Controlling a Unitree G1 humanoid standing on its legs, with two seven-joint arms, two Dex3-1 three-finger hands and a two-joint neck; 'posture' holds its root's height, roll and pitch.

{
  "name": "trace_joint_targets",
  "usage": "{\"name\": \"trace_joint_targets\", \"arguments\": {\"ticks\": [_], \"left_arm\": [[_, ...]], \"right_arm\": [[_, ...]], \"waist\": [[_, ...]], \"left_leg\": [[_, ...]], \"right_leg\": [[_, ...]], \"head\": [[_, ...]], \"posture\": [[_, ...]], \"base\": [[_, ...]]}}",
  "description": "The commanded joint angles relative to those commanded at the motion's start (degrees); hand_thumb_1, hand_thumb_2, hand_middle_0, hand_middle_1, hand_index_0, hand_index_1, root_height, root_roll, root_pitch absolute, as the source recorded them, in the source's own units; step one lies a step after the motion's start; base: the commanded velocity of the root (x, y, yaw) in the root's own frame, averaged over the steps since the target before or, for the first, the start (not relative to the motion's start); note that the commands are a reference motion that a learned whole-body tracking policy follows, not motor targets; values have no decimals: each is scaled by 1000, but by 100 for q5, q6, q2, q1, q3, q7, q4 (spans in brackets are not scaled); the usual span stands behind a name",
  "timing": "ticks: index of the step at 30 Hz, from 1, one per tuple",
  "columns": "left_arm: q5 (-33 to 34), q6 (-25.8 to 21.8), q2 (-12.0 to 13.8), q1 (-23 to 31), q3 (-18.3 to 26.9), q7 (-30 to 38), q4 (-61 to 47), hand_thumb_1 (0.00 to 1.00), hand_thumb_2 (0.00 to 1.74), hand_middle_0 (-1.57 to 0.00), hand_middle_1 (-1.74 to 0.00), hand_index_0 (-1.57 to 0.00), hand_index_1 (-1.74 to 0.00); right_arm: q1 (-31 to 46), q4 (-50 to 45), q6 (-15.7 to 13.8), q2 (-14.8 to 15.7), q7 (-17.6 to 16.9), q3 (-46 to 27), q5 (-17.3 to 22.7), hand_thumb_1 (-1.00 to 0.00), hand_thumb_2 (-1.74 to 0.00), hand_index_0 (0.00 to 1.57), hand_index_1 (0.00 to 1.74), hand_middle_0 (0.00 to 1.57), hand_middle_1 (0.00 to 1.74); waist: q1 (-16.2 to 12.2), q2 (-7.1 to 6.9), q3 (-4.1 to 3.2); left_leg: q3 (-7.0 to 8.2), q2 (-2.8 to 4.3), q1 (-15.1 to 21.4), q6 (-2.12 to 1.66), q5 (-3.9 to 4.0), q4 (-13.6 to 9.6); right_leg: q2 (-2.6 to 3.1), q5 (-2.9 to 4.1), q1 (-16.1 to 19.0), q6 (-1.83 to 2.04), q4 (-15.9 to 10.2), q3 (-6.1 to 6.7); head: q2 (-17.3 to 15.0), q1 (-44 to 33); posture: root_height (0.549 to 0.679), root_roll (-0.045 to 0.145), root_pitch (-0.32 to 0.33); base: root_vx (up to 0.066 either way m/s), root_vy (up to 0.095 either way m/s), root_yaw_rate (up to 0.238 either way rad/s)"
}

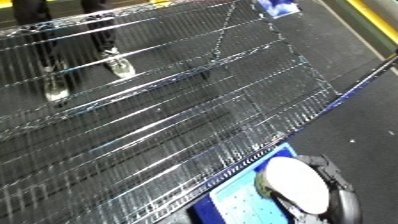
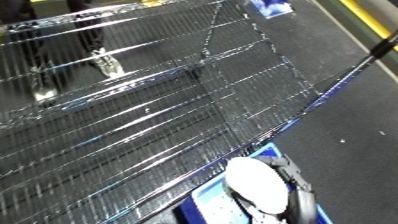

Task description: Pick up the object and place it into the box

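Wire mesh fills most of the shot. It's a big tilted metal rack [image 1: 169,115] running from 9 o'clock across the middle, with shiny rods crossing it on a slant. Its right edge cuts diagonally from about 3 o'clock down toward 6, and the dark floor [image 1: 346,65] shows past that edge.

At 12 to 1 o'clock, at the top edge, there's a small blue and white thing [image 1: 275,7] beyond the far end of the rack. It's cut off by the frame and I honestly can't tell what it is. So I can't say it's the object to be picked up, and I can't tell whether anything else in view is that object either.

At 5 o'clock sits the blue bin [image 1: 233,201], tucked against the rack's lower right edge. It has a darker blue rim and a pale blue dotted bottom, and only part of it is in frame.

Over the bin's right side is a round white disc seen as a pale oval. The black right hand [image 1: 345,200] is just beside it at the bottom right corner. Whether it's released, clenched or grasping something, I can't tell, since the disc covers most of it.

A yellow stripe [image 1: 378,15] runs along the floor at 1 to 2 o'clock.
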Motion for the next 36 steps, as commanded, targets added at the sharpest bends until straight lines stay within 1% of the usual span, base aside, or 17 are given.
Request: {"name": "trace_joint_targets", "arguments": {"ticks": [2,4,6,8,10,15,21,23,27,29,32,36], "left_arm": [[-46,-99,-31,55,0,-7,49,1000,1740,-1570,-1740,-1570,-1740],[-90,-166,-55,74,-20,-24,104,1000,1740,-1570,-1740,-1570,-1740],[-131,-221,-74,68,-72,-44,163,1000,1740,-1570,-1740,-1570,-1740],[-166,-266,-83,54,-134,-64,215,1000,1740,-1570,-1740,-1570,-1740],[-205,-306,-88,31,-203,-78,259,1000,1740,-1570,-1740,-1570,-1740],[-269,-372,-74,-83,-365,-66,353,1000,1740,-1570,-1740,-1570,-1740],[-372,-385,-20,-184,-480,-87,425,1000,1740,-1570,-1740,-1570,-1740],[-407,-368,0,-209,-508,-97,432,1000,1740,-1570,-1740,-1570,-1740],[-463,-334,22,-245,-569,-55,409,1000,1740,-1570,-1740,-1570,-1740],[-486,-316,29,-263,-589,-26,398,1000,1740,-1570,-1740,-1570,-1740],[-514,-288,37,-283,-597,-14,415,1000,1740,-1570,-1740,-1570,-1740],[-536,-261,43,-276,-580,-23,430,1000,1740,-1570,-1740,-1570,-1740]], "right_arm": [[175,133,-129,-25,98,-156,358,-850,-1479,1334,1479,1334,1479],[294,310,-249,0,175,-272,746,-850,-1479,1334,1479,1334,1479],[376,546,-368,13,264,-348,1117,-850,-1479,1334,1479,1334,1479],[421,808,-488,-9,377,-395,1431,-850,-1479,1334,1479,1334,1479],[444,1141,-602,-54,478,-436,1661,-850,-1479,1334,1479,1334,1479],[403,2042,-784,-244,645,-442,1873,-600,-1044,942,1044,942,1044],[306,2985,-919,-469,974,-417,2251,-300,-522,471,522,471,522],[271,3246,-935,-528,1068,-414,2344,-200,-348,314,348,314,348],[226,3554,-935,-594,1165,-372,2430,0,0,0,0,0,0],[208,3640,-949,-601,1202,-349,2435,0,0,0,0,0,0],[187,3700,-938,-602,1245,-326,2397,0,0,0,0,0,0],[196,3624,-827,-584,1417,-301,2417,0,0,0,0,0,0]], "waist": [[-93,80,0],[-161,146,0],[-214,203,0],[-251,253,0],[-283,303,0],[-321,399,0],[-311,482,0],[-304,502,0],[-287,527,0],[-275,530,0],[-260,520,0],[-239,499,0]], "left_leg": [[48,-7,55,-13,-30,0],[84,-12,90,-21,-57,7],[115,-24,115,-22,-81,10],[141,-40,133,-16,-102,12],[165,-63,146,-6,-126,20],[181,-102,160,7,-149,41],[148,-145,180,21,-170,89],[137,-158,200,22,-159,75],[106,-169,224,9,-97,13],[94,-170,229,6,-71,-15],[79,-170,231,11,-50,-32],[57,-176,215,16,-37,-40]], "right_leg": [[-28,-31,9,-6,11,24],[-60,-41,8,-4,6,41],[-92,-38,7,2,-18,57],[-111,-29,6,7,-46,73],[-125,-10,3,13,-83,94],[-157,47,6,22,-184,132],[-187,71,32,11,-222,146],[-195,79,55,7,-244,142],[-199,95,80,3,-279,141],[-197,105,82,2,-288,140],[-189,115,84,-4,-286,139],[-179,123,74,-10,-270,141]], "head": [[22,104],[18,226],[21,405],[8,505],[-56,625],[-217,889],[-327,1080],[-364,1099],[-415,1081],[-466,1091],[-539,1054],[-660,989]], "posture": [[641,92,150],[641,97,149],[641,102,149],[642,105,149],[643,108,150],[644,112,152],[645,116,146],[646,117,145],[646,118,143],[646,117,143],[646,117,142],[646,116,142]], "base": [[11,143,-205],[3,104,-171],[-1,81,-139],[-3,55,-104],[-10,44,-100],[-9,21,-73],[0,-3,-25],[2,-5,4],[2,-2,14],[-7,-7,35],[-3,-12,45],[3,-11,48]]}}
